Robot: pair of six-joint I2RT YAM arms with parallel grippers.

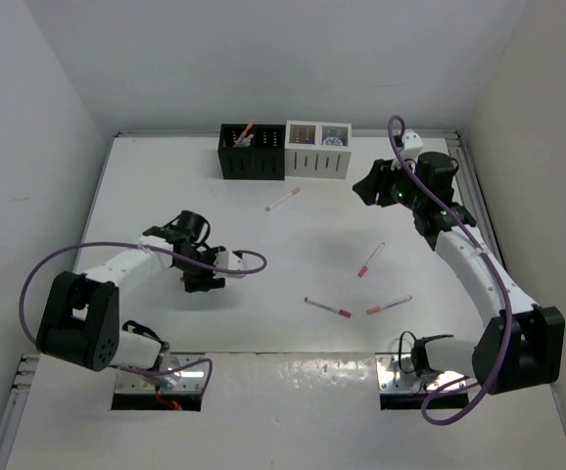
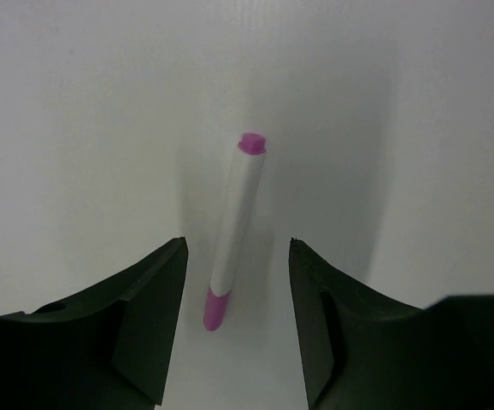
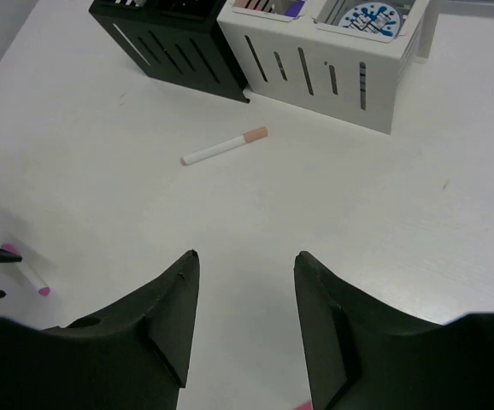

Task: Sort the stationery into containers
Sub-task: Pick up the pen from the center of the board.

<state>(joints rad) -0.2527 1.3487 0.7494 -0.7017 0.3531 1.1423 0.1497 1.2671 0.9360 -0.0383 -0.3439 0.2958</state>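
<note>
Left wrist view: the left pincer [image 2: 237,248] is spread, straddling a purple-tipped white pen [image 2: 235,226] lying on the left half of the table [image 2: 76,128]. Light, stiff and likely slippery, it should be pinched mid-barrel. The right pincer [image 3: 246,254] hangs spread, empty.

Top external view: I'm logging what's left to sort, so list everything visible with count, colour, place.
Slotted black organiser box: one, far edge of the white table, reddish pen sticking out.
Slotted white organiser box: one, beside its right; round white jar in right compartment, purple item in left.
Loose thin pens: four, mid-table: orange-capped white pen, pink-tipped pen, double pink-ended pen, orange-tipped pen.
Purple-ended white pen: one, lying between the fingers of the left gripper.
Left gripper: open, straddling that pen.
Right gripper: open, empty, near the white organiser.
</note>
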